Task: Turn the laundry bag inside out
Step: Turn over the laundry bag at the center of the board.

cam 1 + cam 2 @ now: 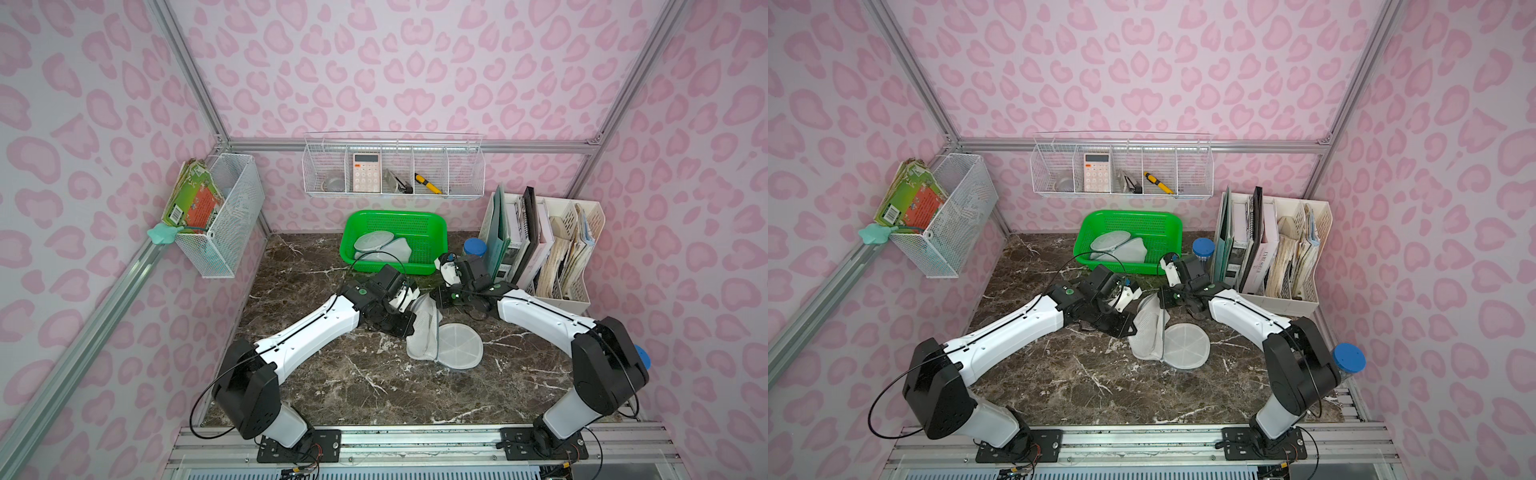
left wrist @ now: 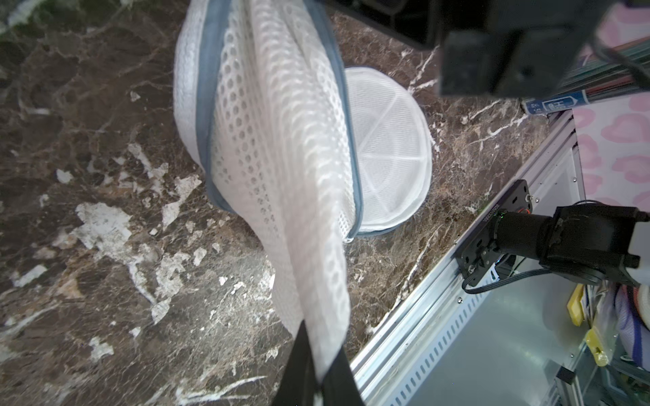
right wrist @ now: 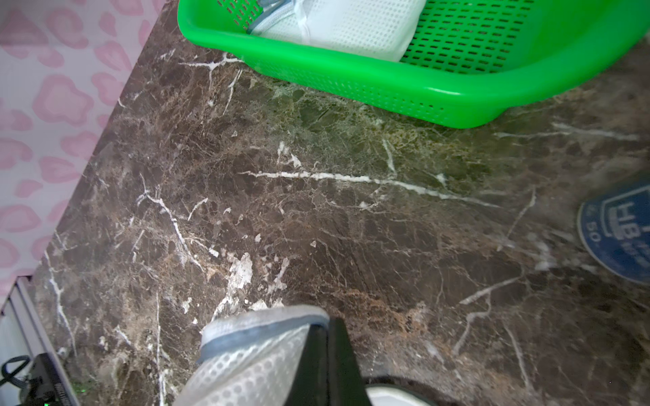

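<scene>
Finding, near edge: both arms rise from their mounts at the near rim of the tabletop [image 1: 374,386] and lean inward and away from you. Their elbows stand wide and their wrists meet over the middle.

Finding, centre: the laundry bag [image 1: 426,332] lies between the two wrists. Its round base [image 1: 460,347] rests flat on the tabletop at the near end. The mesh body is drawn up and away from it toward the tools.

The left tool [image 2: 322,372] is clenched on a fold of the white mesh, which hangs taut from its jaws. The right tool [image 3: 313,351] is clenched on the bag's edge, where the blue-grey trim [image 3: 260,332] shows just beside its finger. The two grips sit close together at the far end of the bag.

Assessment: you are at the opening step. Both holds are in place, but the bag does not yet appear to be turned. The next move likely calls for drawing the two grips apart to widen the mouth, then folding the rim back over the body toward the base. Watch that the mesh does not slip from the left jaws.

Finding, far side: a green basket [image 1: 432,224] holds a second bag [image 1: 380,245], well apart from the work. A blue-lidded jar [image 1: 474,247] stands to its right.
</scene>
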### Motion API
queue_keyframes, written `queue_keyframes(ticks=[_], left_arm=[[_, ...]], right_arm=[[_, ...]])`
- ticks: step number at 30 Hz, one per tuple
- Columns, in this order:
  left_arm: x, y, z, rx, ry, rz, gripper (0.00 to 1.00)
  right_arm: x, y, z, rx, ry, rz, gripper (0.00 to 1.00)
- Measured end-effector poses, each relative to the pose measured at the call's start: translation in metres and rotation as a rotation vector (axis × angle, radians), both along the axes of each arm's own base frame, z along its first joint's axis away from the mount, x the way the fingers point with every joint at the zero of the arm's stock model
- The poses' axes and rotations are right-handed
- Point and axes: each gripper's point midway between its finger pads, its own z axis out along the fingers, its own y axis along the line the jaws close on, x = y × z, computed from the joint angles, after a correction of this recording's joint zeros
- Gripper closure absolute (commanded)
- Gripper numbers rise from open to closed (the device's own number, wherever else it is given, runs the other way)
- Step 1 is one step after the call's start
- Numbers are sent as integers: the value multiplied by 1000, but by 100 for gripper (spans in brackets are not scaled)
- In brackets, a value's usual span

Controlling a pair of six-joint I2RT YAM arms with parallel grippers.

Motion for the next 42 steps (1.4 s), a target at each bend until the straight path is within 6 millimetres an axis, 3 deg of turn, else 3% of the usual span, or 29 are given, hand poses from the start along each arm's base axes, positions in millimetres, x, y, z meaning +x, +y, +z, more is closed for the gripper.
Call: queue_keyframes(ticks=[3, 6, 13, 22, 23, 25, 26, 27, 29, 32, 35, 42], left_arm=[[8, 11, 17, -34, -104, 65, 100], [18, 30, 32, -87, -169, 154, 100], [31, 70, 42, -211, -162, 347, 100], [28, 72, 37, -284, -82, 389, 100], [29, 71, 37, -289, -77, 390, 100], [30, 71, 38, -304, -67, 402, 100], [33, 76, 35, -292, -66, 427, 100], [36, 83, 33, -277, -70, 463, 100], [43, 87, 31, -267, -74, 497, 100], [43, 81, 26, -268, -41, 487, 100], [46, 79, 25, -275, -22, 492, 100], [46, 75, 30, -288, -21, 479, 100]], right_arm=[[0, -13, -8, 29, 61, -18, 100], [-13, -24, -18, 71, 127, -6, 100], [-38, -35, -12, 224, 172, 54, 100], [-56, -47, -8, 296, 179, 69, 96], [-56, -48, -7, 296, 172, 67, 93], [-55, -49, -4, 295, 162, 61, 65], [-48, -57, -9, 252, 144, 8, 54], [-41, -74, -19, 196, 151, -78, 50], [-39, -95, -34, 123, 165, -173, 45], [-45, -100, -36, 103, 152, -198, 41], [-52, -108, -52, 74, 182, -242, 37], [-75, -78, -82, 43, 266, -183, 33]])
